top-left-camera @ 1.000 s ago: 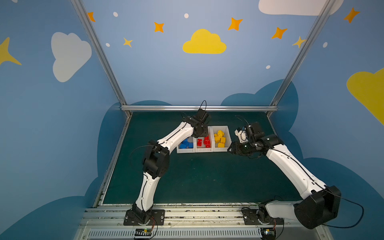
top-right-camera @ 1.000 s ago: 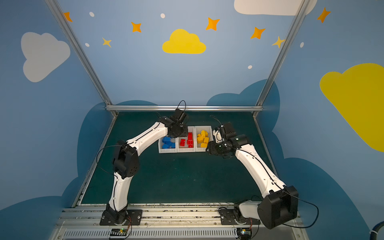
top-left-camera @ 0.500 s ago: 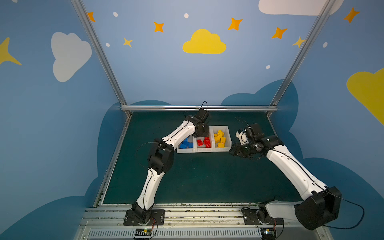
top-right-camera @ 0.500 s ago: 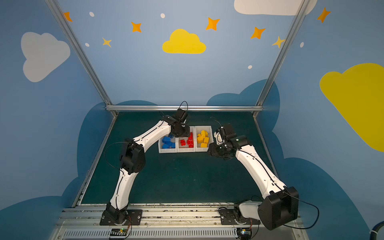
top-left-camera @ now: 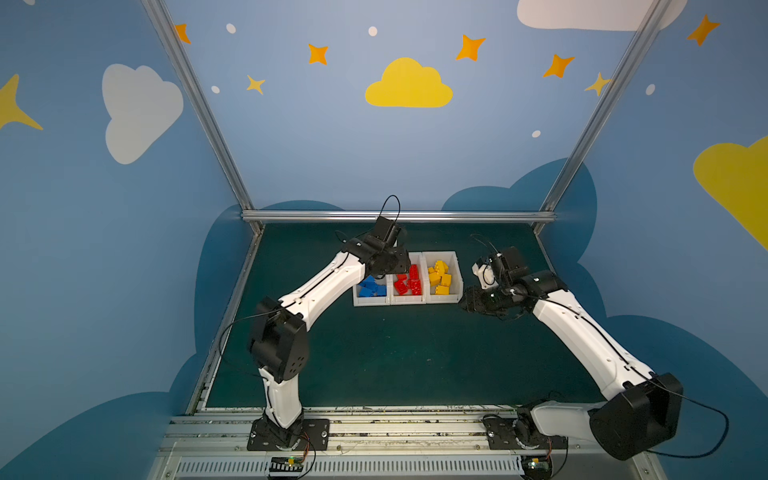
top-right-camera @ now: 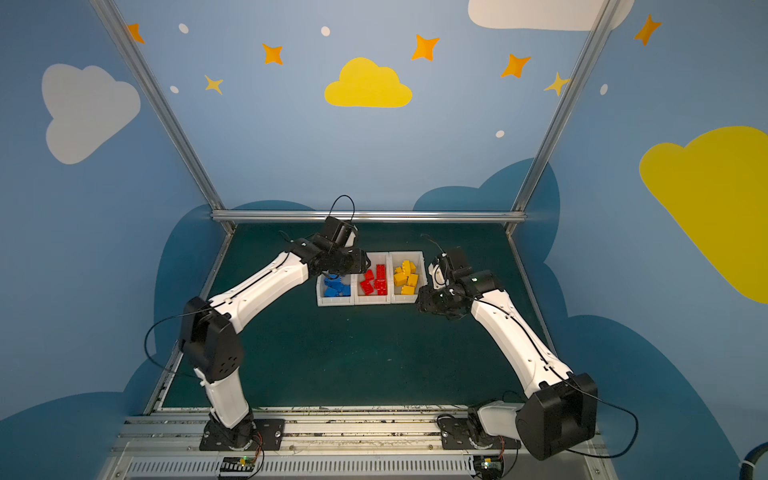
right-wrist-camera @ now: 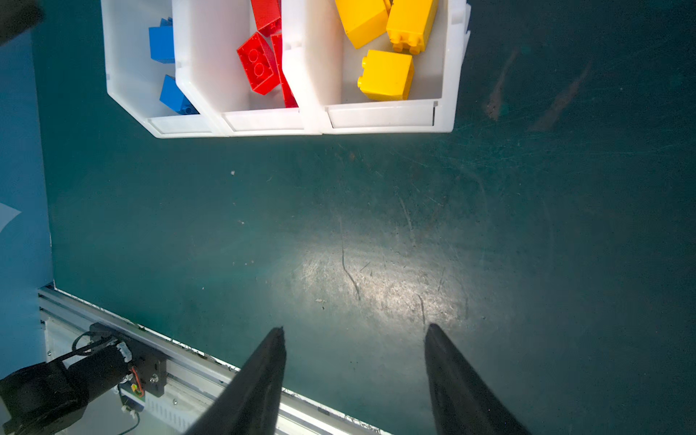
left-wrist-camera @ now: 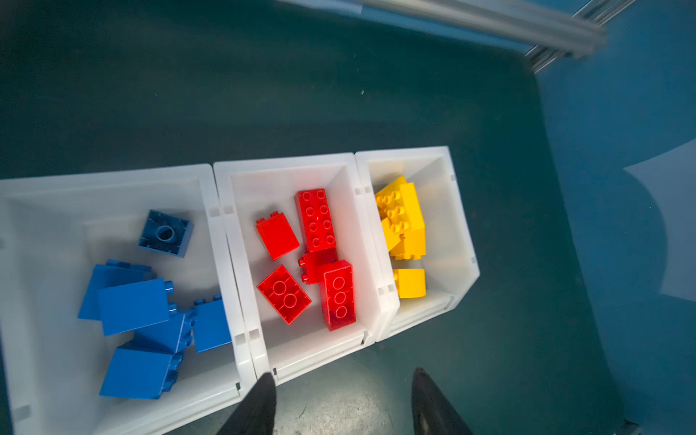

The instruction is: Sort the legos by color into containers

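3 white bins (top-left-camera: 442,298): red legos (left-wrist-camera: 314,222) in the middle bin (left-wrist-camera: 286,169), blue legos (left-wrist-camera: 132,305) left of it, yellow legos (left-wrist-camera: 408,211) right. Left gripper (left-wrist-camera: 342,376) above it, right gripper (right-wrist-camera: 356,329) further right (both parted, holding nothing).

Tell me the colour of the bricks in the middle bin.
Red; the bricks sit in the middle bin, clearest in the left wrist view.

A scuffed dark green mat (top-left-camera: 374,353) sits between blue walls (top-left-camera: 332,158) bearing painted clouds (top-left-camera: 408,85).
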### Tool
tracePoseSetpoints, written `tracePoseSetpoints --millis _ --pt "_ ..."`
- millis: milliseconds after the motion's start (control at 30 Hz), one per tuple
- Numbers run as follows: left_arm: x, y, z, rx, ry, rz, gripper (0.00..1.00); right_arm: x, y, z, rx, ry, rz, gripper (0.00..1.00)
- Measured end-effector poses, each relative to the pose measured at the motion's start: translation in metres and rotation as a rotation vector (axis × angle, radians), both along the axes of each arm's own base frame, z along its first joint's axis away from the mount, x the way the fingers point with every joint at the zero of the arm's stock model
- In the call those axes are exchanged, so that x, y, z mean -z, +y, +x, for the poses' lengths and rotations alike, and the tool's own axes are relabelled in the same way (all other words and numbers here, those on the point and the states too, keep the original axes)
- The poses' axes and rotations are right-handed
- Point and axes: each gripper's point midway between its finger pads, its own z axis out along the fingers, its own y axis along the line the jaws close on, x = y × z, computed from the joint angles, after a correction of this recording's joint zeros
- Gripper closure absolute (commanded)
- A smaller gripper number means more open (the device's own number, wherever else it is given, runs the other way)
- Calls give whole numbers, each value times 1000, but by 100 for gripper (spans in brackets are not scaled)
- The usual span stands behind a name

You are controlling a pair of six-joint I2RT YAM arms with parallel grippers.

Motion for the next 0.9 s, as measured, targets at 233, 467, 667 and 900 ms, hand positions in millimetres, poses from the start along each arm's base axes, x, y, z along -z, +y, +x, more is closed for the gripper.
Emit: tracePoseSetpoints --millis 233,467,667,900 --pt "-10 45 -37 -49 -149 14 40 1 -8 -1 21 -33 -21 40" --pt "-29 97 -65 -131 -321 43 37 -11 -24 4 62 -190 -46 39" --pt "-44 148 -89 -258 -470 74 27 -37 -48 10 156 -460 -48 37" --pt "-14 221 -97 -454 -604 225 0 -49 -101 26 329 -832 -171 23"
